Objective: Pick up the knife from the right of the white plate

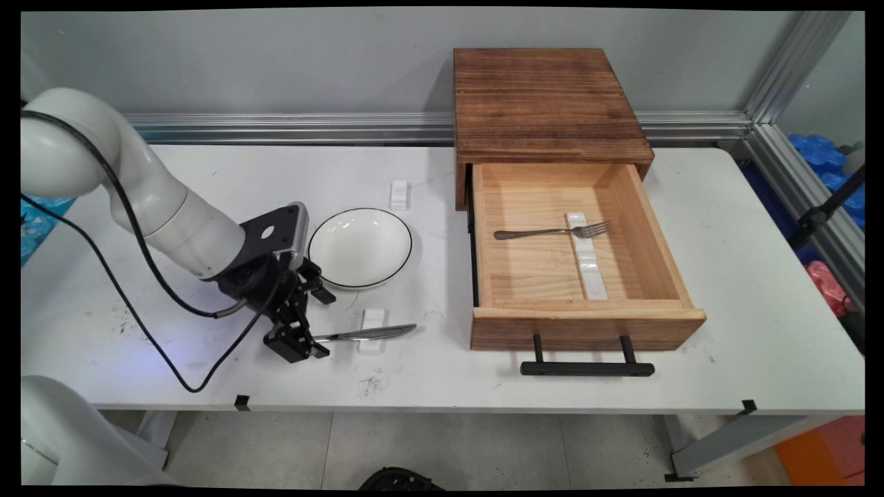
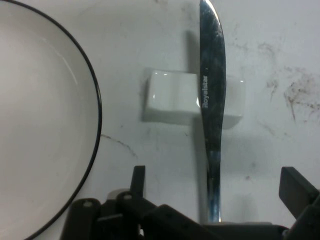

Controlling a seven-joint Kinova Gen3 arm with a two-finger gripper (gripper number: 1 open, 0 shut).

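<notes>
A steel table knife (image 1: 366, 333) (image 2: 212, 110) lies on the table with its middle across a small white rest (image 1: 373, 330) (image 2: 172, 97). My gripper (image 1: 318, 323) (image 2: 215, 174) is low over the knife's handle end and stands open. In the hand view one fingertip (image 2: 138, 174) stands left of the handle and the other to its right, neither touching it. A white bowl with a black rim (image 1: 360, 247) (image 2: 40, 115) sits just beyond the gripper.
A wooden box (image 1: 545, 103) at the back has its drawer (image 1: 587, 324) pulled out, with a fork (image 1: 552, 232) lying across a long white rest (image 1: 587, 259) inside. Another small white rest (image 1: 398, 194) stands behind the bowl.
</notes>
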